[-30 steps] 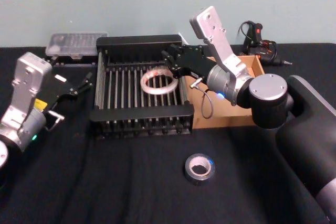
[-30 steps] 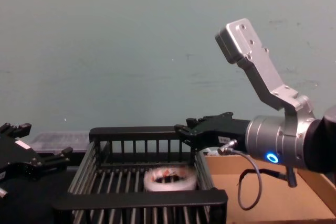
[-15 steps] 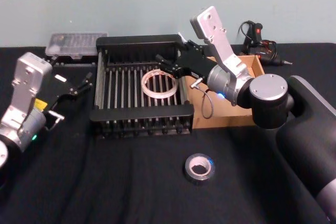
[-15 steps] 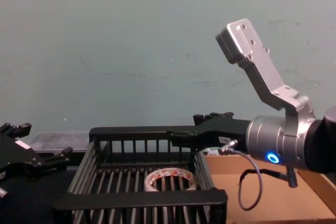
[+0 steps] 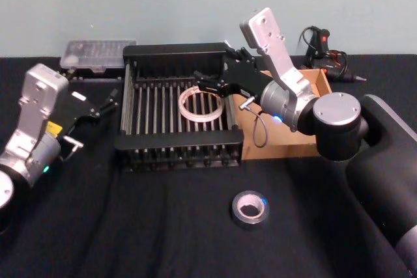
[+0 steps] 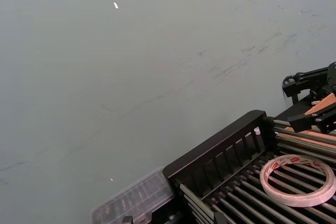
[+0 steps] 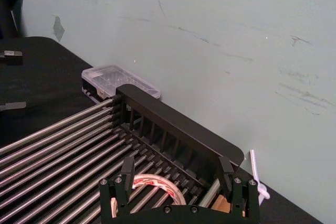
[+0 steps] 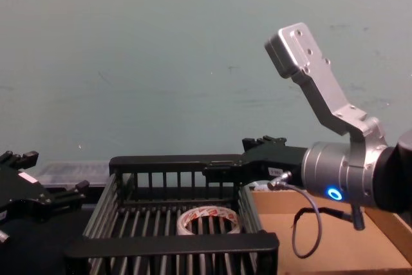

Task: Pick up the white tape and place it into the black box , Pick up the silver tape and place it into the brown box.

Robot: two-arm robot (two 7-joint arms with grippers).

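You are finishing the first step: the white tape (image 5: 201,106) is lying in the black box (image 5: 178,140) at frame centre, the right gripper (image 5: 215,83) hovering released above it, so the silver tape (image 5: 250,208), lower centre, is waiting next.

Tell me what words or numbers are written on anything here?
No text here can be read.
White tape: red print on its inner ring, too small to read.
Left arm: a yellow sticker, too blurred to read.
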